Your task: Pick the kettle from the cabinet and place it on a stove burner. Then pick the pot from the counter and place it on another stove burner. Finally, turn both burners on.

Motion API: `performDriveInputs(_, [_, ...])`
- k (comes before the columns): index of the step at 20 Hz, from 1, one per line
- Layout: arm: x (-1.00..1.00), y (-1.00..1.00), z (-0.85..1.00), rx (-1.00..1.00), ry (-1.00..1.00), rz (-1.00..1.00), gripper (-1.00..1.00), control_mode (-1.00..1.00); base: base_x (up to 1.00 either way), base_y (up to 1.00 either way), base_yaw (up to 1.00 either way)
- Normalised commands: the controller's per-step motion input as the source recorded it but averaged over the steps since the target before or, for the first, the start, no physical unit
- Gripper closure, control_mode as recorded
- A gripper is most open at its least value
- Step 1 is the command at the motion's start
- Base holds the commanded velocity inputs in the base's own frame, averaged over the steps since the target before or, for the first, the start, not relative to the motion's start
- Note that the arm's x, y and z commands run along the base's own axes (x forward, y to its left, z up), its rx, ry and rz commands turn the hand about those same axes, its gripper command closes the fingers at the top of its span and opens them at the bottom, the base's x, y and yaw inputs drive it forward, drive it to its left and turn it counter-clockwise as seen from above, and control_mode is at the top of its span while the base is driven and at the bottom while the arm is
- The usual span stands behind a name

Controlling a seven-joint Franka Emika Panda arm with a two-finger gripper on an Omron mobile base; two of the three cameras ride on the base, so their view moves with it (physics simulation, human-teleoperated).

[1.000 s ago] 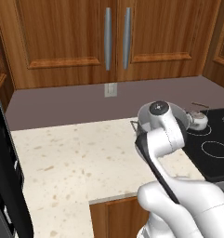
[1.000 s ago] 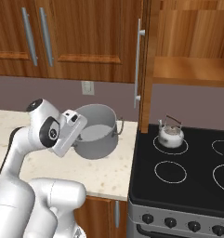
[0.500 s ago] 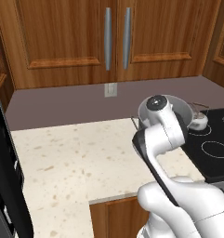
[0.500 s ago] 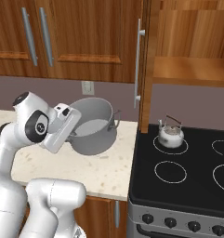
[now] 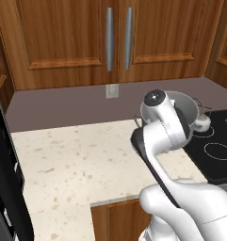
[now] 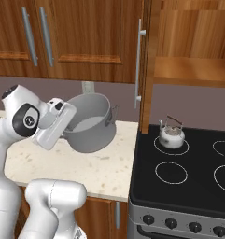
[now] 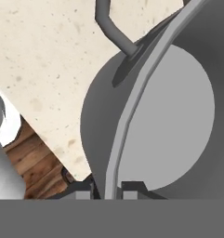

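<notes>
The wide grey pot point(image 6: 91, 124) hangs tilted above the counter point(image 6: 101, 169), its mouth turned up and toward my arm. My gripper point(image 6: 68, 127) is shut on its rim at the left side. In the hand view the rim runs between the two fingertips of the gripper point(image 7: 108, 189), with the pot point(image 7: 169, 107) to the right and one loop handle at the top. The small shiny kettle point(image 6: 172, 136) stands on the stove's back-left burner. In the left base view the pot point(image 5: 184, 106) shows behind my arm, with the kettle point(image 5: 202, 124) beside it.
The black stove point(image 6: 188, 179) has a free front-left burner point(image 6: 171, 172) and knobs point(image 6: 184, 225) along its front. The open cabinet's door with its silver bar handle point(image 6: 138, 65) stands over the counter's right end; its wooden shelf point(image 6: 193, 70) lies bare above the stove.
The pot has come up off the counter and tilted in the gripper. My arm's elbow has swung to the left. The kettle has not moved.
</notes>
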Motion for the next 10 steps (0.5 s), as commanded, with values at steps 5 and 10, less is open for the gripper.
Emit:
performDriveInputs(5, [-0.22,0.05,0.01,-0.02,0.0,0.0,1.0,-1.0,0.0,0.0,0.0])
performDriveInputs(10, [-0.31,0.06,0.0,0.0,0.0,0.0,1.0,-1.0,0.0,0.0,0.0])
